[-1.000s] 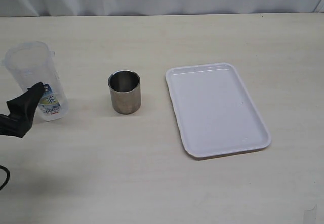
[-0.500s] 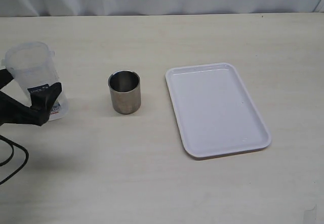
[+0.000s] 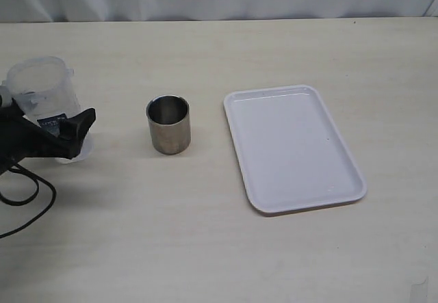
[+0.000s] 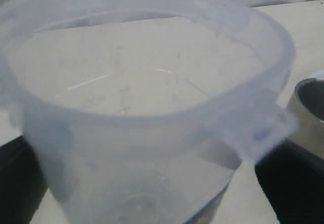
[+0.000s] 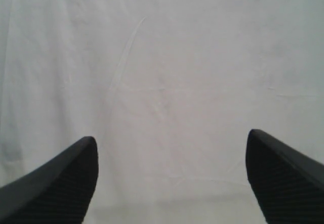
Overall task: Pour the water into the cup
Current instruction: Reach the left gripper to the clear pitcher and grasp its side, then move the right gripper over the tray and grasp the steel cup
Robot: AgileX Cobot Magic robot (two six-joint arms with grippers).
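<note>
Pitcher (image 3: 41,87) at cup's (image 3: 168,124) nine o'clock sat between left gripper's (image 3: 51,128) spread jaws; an off-centre squeeze could topple it.

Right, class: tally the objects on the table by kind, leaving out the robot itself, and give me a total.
Clear plastic pitcher: 1
Steel cup: 1
White tray: 1
Total: 3

pitcher (image 3: 40,87) base hidden behind left gripper (image 3: 49,133), cup (image 4: 310,100) cropped at edge, water perhaps unseen
</note>
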